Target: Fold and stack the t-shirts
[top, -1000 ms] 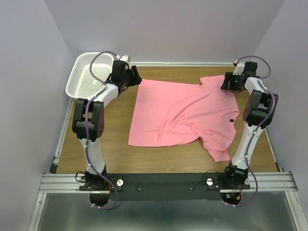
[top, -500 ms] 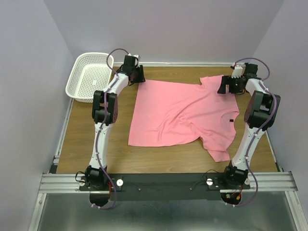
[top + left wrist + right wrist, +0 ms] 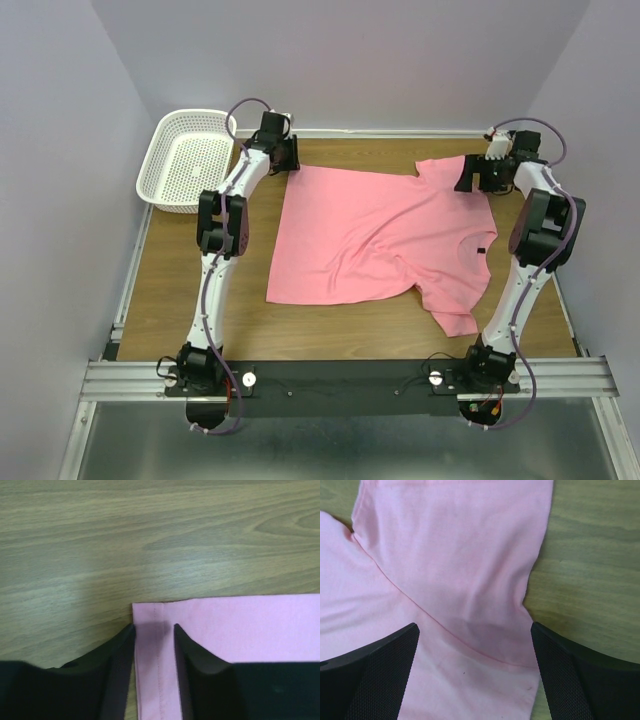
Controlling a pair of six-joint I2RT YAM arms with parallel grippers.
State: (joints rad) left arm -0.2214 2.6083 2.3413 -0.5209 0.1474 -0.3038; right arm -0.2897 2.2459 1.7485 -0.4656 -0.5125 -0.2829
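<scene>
The pink t-shirt (image 3: 385, 240) is spread across the middle of the tabletop (image 3: 200, 300). Its far-left hem corner (image 3: 150, 612) is straddled by the narrowly parted left claw (image 3: 154, 630), and its far-right sleeve (image 3: 460, 555) lies under the right claw (image 3: 474, 630), which is spread wide. The hem could be lost through a shallow pinch.

The wood-grain table (image 3: 190, 290) carries a pink t-shirt (image 3: 370, 235), spread mostly flat across its middle and right side (creased toward the near side, one sleeve reaching the near edge). A white mesh basket (image 3: 185, 165) sits at the far left corner, apart from the t-shirt.
</scene>
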